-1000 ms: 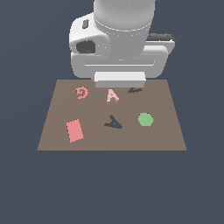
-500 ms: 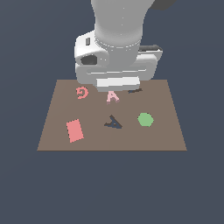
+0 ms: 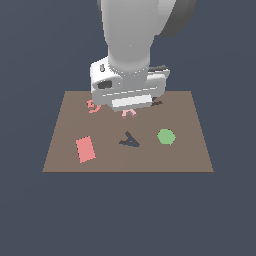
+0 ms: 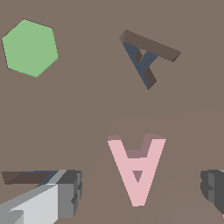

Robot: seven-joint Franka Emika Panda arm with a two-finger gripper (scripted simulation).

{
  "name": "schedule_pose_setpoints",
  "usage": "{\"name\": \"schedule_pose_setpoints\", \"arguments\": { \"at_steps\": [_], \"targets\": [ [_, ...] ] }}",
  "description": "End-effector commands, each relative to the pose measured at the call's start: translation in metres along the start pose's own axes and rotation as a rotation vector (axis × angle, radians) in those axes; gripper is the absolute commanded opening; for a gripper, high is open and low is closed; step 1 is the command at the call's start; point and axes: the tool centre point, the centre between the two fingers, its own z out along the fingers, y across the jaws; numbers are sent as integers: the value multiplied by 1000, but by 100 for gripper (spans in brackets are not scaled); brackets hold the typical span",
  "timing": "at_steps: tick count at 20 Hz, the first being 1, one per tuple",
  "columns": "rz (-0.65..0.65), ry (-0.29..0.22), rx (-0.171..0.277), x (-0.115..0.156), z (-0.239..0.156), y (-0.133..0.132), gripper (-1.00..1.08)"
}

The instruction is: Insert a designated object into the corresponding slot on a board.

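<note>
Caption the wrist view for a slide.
Open claw straddles the pink A block on the brown board, A-shaped slot and green hexagon beyond.

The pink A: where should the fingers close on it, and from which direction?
Come straight down from above, since the pink A lies flat on the brown board. Close on the outer edges of its two legs near the crossbar. The gripper is open with one finger on each side, so it looks roughly aligned.
</note>
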Motion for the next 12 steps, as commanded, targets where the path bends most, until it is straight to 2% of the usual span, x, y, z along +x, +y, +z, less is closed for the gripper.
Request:
{"name": "schedule_pose_setpoints", "arguments": {
  "at_steps": [1,12],
  "targets": [
    [-16,4,2,-3,9,1,100],
    [-28,6,3,-6,22,1,100]
  ]
}}
